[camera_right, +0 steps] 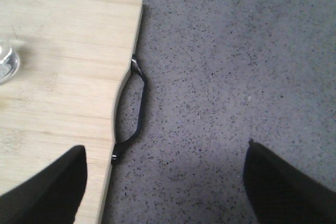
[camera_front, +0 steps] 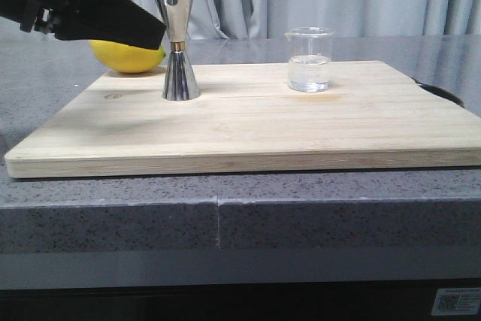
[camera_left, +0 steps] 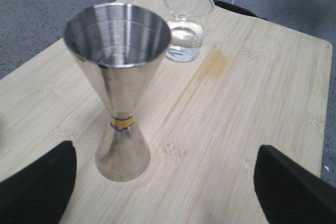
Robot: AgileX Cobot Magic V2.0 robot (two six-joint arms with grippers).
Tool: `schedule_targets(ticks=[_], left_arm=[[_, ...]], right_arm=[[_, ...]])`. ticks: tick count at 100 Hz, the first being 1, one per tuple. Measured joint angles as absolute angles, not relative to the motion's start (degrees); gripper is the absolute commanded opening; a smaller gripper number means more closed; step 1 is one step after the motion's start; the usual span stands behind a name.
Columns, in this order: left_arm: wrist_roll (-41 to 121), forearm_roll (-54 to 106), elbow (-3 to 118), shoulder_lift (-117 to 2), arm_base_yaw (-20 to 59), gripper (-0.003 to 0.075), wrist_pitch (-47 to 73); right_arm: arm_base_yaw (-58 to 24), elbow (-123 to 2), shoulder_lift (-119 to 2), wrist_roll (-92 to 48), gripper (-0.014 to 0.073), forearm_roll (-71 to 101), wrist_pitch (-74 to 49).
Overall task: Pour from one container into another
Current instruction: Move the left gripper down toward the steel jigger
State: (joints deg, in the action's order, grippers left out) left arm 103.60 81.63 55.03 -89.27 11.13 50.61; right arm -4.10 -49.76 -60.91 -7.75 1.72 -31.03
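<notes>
A clear glass beaker (camera_front: 310,59) with some clear liquid stands upright on the wooden cutting board (camera_front: 248,125), right of centre. The steel hourglass jigger (camera_front: 177,39) with a gold waist band stands upright to its left. In the left wrist view the jigger (camera_left: 118,85) is close ahead and the beaker (camera_left: 186,24) is behind it. My left gripper (camera_left: 165,182) is open and empty, its fingers wide apart just short of the jigger's upper cup. My right gripper (camera_right: 165,182) is open over the counter beside the board's right edge; only the beaker's base (camera_right: 6,64) shows there.
A yellow lemon (camera_front: 129,56) lies on the board's back left corner, partly hidden by my left arm (camera_front: 83,7). The board has a black metal handle (camera_right: 135,111) on its right side. Grey speckled counter (camera_right: 231,66) surrounds the board; curtains hang behind.
</notes>
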Motion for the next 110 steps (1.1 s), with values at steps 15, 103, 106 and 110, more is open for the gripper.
schedule_targets(ticks=[15,103,106,110], left_arm=[[104.64,82.01,55.03,-90.24,11.13,0.0629,50.61],[106.89,85.18,55.03,-90.38,11.13,0.0629,49.54],[106.93,85.28,55.15,-90.61,11.13,0.0629,49.54],[106.93,85.32,55.44,-91.05,11.13,0.0629,49.54]], right_arm=[[-4.10,-49.76,-60.94,-7.75,0.0554,1.72,-30.88],[-4.10,-49.76,-60.94,-7.88,0.0554,1.85,-29.67],[-4.10,-49.76,-60.94,-7.88,0.0554,1.89,-29.56],[-4.10,-49.76,-60.94,-7.88,0.0554,1.98,-29.46]])
